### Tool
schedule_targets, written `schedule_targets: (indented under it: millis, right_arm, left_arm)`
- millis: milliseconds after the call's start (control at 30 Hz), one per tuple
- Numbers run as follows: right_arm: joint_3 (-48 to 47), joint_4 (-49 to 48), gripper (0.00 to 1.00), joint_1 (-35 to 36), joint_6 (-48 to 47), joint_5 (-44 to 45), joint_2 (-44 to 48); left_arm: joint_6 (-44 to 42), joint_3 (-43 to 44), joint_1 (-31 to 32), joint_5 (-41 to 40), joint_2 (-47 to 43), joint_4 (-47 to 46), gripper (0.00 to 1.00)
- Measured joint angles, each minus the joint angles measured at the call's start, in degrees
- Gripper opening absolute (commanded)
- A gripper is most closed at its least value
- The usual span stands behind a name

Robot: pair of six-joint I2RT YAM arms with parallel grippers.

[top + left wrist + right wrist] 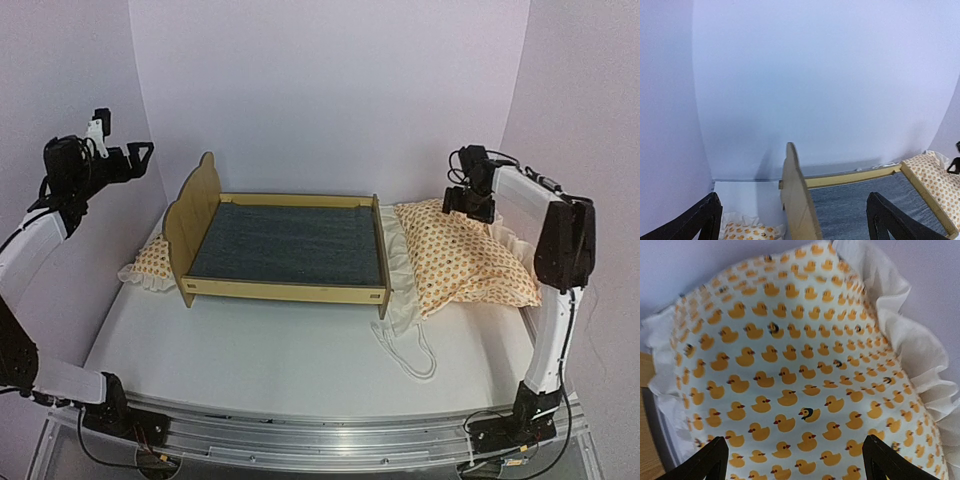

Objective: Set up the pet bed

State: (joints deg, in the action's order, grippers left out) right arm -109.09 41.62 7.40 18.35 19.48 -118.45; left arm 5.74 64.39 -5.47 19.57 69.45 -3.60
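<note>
The pet bed (285, 245) stands bare at the middle of the worktop (280, 350), so all the bedding is left to do. The mattress cushion (465, 260) lies at its 3 o'clock and the pillow (150, 265) at 9. The right gripper (468, 205) hovers wide above the cushion; the left gripper (125, 140) is wide and empty.

left arm (28, 245): white tubular links, black joint housings noted | right arm (548, 330): same white shell, large black elbow block | left gripper (793, 196), right gripper (795, 437): black tapered fingers seen | small white bracket (98, 127) noted at left wrist | bases: thin black cables (100, 455) trailed
</note>
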Motion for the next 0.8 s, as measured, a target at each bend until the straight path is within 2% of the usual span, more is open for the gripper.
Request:
schedule_targets:
  millis: [100, 167, 233, 367, 433, 633, 800]
  right_arm:
    - [-4.74, 5.50, 0.93, 0.00, 0.36, -1.74, -8.68]
    - [-7.00, 8.00, 0.89, 0.00, 0.42, -2.90, -13.35]
    - [-8.43, 9.34, 0.70, -0.01, 0.38, -4.17, -16.89]
    - [-9.19, 10.63, 0.03, -0.02, 0.28, -6.08, -20.22]
    - [-9.33, 10.76, 0.00, -0.02, -0.69, -6.25, -20.21]
    - [-10.08, 11.71, 0.00, -0.02, -7.69, -4.51, -17.90]
    - [-13.73, 11.34, 0.00, -0.02, -17.45, -3.06, -9.87]
  left_arm:
    - [-1.51, 4.28, 3.16, 1.58, 1.66, 2.21, 0.99]
    - [-2.71, 6.11, 6.10, 2.90, 2.57, 4.10, 0.99]
    - [-3.17, 6.70, 8.30, 4.73, 3.13, 5.31, 0.99]
    - [-3.15, 6.88, 10.10, 7.88, 3.96, 7.09, 0.99]
    - [-2.88, 6.88, 10.02, 8.30, 4.33, 7.65, 0.99]
    - [-2.68, 6.88, 9.99, 9.28, 4.72, 8.09, 0.99]
    - [-2.43, 6.88, 9.99, 9.41, 4.72, 8.07, 0.99]
